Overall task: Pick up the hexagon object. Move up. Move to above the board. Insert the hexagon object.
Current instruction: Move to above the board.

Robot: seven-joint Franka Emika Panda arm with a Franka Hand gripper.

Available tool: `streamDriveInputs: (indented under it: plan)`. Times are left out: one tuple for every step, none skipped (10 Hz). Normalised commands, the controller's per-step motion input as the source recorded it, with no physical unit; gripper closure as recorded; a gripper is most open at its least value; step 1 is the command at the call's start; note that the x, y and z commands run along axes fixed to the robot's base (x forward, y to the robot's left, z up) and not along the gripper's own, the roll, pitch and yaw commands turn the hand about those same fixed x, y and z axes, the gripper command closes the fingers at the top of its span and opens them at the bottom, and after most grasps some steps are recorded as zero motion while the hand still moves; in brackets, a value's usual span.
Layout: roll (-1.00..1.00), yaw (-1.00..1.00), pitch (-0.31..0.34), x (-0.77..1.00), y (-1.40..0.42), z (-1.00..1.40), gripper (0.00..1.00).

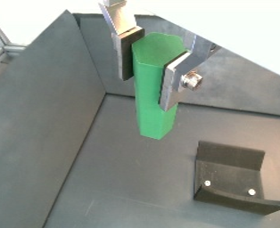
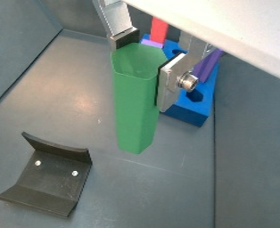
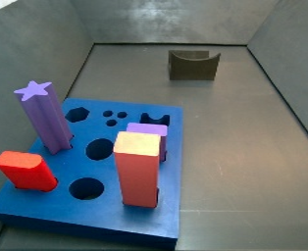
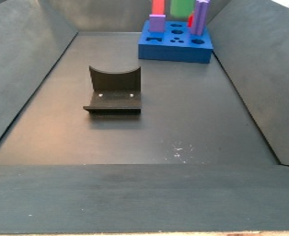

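Note:
My gripper [image 1: 149,71] is shut on the hexagon object [image 1: 154,107], a tall green faceted post, gripping it near its top. Both show in both wrist views, the gripper [image 2: 149,61] and the post [image 2: 136,116] hanging upright off the dark floor. The blue board [image 2: 190,111] lies just behind the post. It also shows in both side views [image 3: 104,216] [image 4: 172,51]. The gripper is out of both side views. A green bit [image 4: 181,7] shows at one side view's top edge, over the board.
The fixture [image 1: 232,178] [image 2: 47,174] [image 3: 192,64] [image 4: 112,90] stands on the floor. On the board stand a purple star post [image 3: 45,118], a low red block [image 3: 25,169], a tall red post [image 3: 138,172] and a purple block [image 3: 149,132]. Grey walls enclose the floor.

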Motion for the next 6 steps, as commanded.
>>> streamDriveInputs:
  plan:
    - [0.03, 1.00, -0.033, 0.16, -1.00, 0.22, 1.00]
    - [0.04, 1.00, -0.036, 0.16, -1.00, 0.21, 1.00]
    - [0.05, 1.00, -0.022, 0.16, -1.00, 0.22, 1.00]
    - [0.03, 1.00, -0.011, 0.17, -1.00, 0.22, 1.00]
    - [0.06, 1.00, 0.024, 0.17, -1.00, 0.22, 1.00]
    - [0.06, 0.77, 0.053, 0.19, -1.00, 0.22, 1.00]
